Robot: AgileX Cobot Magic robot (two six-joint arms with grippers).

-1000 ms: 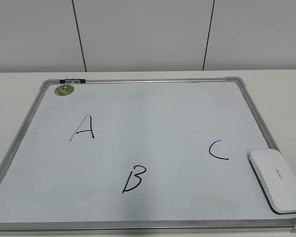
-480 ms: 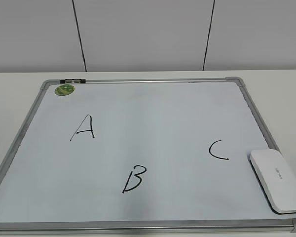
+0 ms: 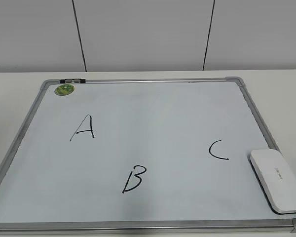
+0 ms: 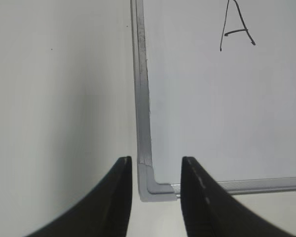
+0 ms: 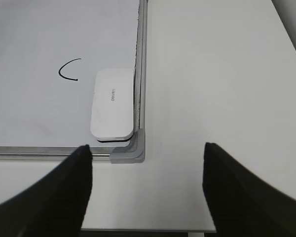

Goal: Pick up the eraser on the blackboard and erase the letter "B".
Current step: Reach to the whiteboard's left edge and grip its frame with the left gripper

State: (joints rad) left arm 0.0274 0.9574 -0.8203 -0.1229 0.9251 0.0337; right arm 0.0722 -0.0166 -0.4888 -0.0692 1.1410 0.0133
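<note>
The blackboard (image 3: 153,106) is a white dry-erase board with a silver frame, lying flat on the table. The black letter "B" (image 3: 134,178) is near its front middle. The white eraser (image 3: 277,180) lies at the board's front right corner, next to the "C" (image 3: 218,150); it also shows in the right wrist view (image 5: 113,104). My right gripper (image 5: 147,163) is open and empty, above the bare table just outside that corner. My left gripper (image 4: 155,165) is open and empty above the board's front left corner cap (image 4: 155,186). Neither gripper shows in the exterior view.
A black "A" (image 3: 83,128) is on the board's left half and also shows in the left wrist view (image 4: 236,24). A green sticker (image 3: 64,89) sits at the far left corner. White table (image 5: 212,74) surrounds the board; its front edge lies close below the right gripper.
</note>
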